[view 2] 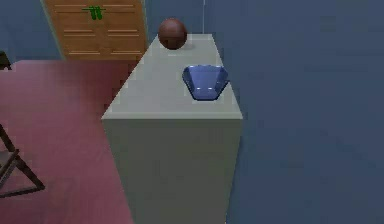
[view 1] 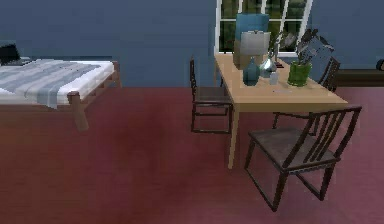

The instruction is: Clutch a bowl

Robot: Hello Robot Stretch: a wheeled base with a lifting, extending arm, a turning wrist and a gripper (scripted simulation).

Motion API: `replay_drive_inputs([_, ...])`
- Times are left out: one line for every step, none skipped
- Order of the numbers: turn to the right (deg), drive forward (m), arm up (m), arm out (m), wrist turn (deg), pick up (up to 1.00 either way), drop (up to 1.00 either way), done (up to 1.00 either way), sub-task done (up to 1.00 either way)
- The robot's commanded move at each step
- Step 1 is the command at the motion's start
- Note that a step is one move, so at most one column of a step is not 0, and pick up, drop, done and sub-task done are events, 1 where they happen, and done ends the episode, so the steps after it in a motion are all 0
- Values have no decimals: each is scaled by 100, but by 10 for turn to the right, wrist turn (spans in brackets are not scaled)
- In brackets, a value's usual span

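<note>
In the arm side view, a blue bowl (view 2: 205, 82) is seen on top of a pale cabinet (view 2: 160, 110), upright, close to the top's right edge and just beside the blue wall (view 2: 310, 100). A brown ball (view 2: 173, 34) is set farther back on the same top, apart from the bowl. Beyond the cabinet a wooden door (view 2: 95, 30) is seen, with a small green thing on it (too small to be told). Red floor (view 2: 50, 110) is seen to the left, and part of a dark chair frame (view 2: 12, 170) is cut by the left edge.

In the forward view, a wooden table (view 1: 290, 98) is placed at the right under a window (view 1: 265, 15). Several things are crowded around the middle of its top: a potted plant (view 1: 299, 72), a pale vase (view 1: 252, 48) and some bluish items that cannot be made out. Dark chairs are set around it: one on its left side (view 1: 210, 98), one at its near right corner (view 1: 300, 150). A bed (view 1: 50, 80) with a striped cover is seen at the left, well apart from the table.

The tool's state cannot be told.
</note>
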Motion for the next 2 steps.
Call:
replay_drive_inputs([0,0,38,0,0,0,0,0,0])
replay_drive_inputs([0,0,0,48,0,0,0,0,0])
